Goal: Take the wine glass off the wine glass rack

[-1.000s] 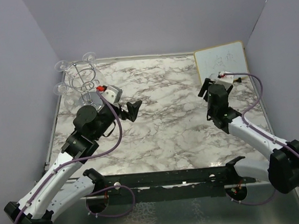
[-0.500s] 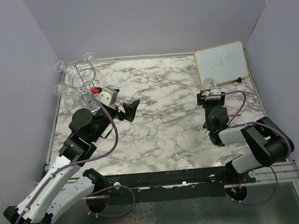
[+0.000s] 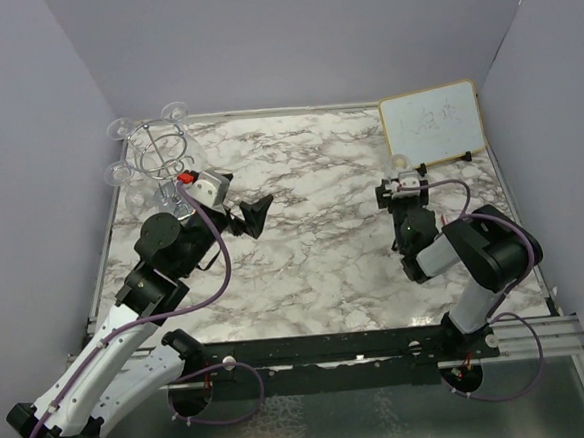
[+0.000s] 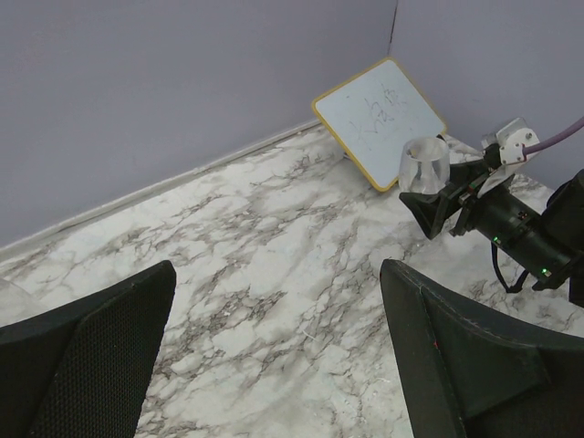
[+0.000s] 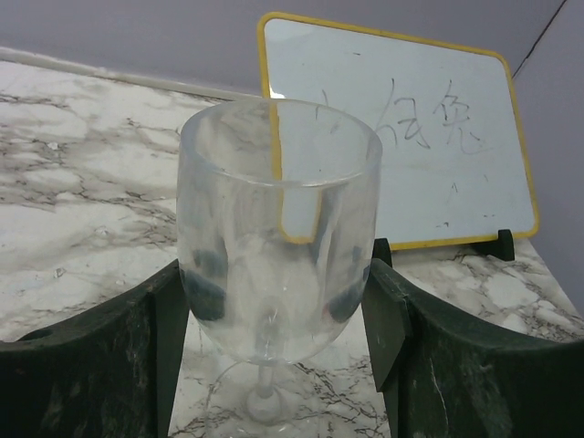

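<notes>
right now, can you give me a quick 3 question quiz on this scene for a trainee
1. True or false: the left gripper is shut on a glass.
2. The wine glass between the fingers of the right gripper is: A) on its side, B) upright, C) upside down.
3. Short answer: what yellow-framed thing stands behind that glass?
Key: 1 false, it is open and empty. 2 B. 3 the whiteboard.

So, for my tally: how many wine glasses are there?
4 wine glasses: three hang on the rack, far left; one held in the right gripper near the whiteboard. Others may be hidden.
</notes>
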`<state>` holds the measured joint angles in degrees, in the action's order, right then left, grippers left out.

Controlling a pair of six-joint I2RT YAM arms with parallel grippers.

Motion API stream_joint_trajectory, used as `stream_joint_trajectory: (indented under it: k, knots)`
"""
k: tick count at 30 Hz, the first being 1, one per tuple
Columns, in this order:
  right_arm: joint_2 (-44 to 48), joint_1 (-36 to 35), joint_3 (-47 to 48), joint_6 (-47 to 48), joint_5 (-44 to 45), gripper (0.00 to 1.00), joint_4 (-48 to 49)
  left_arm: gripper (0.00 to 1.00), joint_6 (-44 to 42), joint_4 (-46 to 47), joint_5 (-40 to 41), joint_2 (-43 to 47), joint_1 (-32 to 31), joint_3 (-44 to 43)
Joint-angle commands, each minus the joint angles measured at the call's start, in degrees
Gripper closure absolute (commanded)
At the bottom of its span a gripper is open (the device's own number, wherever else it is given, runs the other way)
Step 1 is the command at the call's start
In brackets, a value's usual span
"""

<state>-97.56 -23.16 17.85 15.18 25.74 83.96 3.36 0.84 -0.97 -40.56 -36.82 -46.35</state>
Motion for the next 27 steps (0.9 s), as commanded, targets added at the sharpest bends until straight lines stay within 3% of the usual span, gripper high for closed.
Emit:
stream_joint_trajectory:
  k: [1,14,23,24,26,27]
  knots:
    - [-1.45,1.6,1.34,-3.96,-2.5,0.55,17.74,0.04,0.44,1.64,-0.13,0.25,0.28,0.67]
    - [-2.31,4.41,0.06,-12.31,-2.91,0.51,17.85,0.04,0.26,1.79,0.25,0.33,0.32,0.91]
    - [-1.75,4.52,-1.07,-12.05,-2.59,0.34,17.9,0.04,0.28,1.95,0.18,0.48,0.3,1.06]
    - [-1.65,4.52,-1.24,-11.69,-3.13,0.32,17.9,0.04,0.29,1.97,0.14,0.57,0.34,1.08]
    - [-1.08,4.53,-1.53,-11.27,-4.01,0.05,17.9,0.04,0.31,1.97,0.2,0.78,0.34,1.14]
    - [-0.77,4.52,-1.66,-11.19,-4.1,0.03,17.9,0.04,0.31,1.96,0.26,0.78,0.3,1.17]
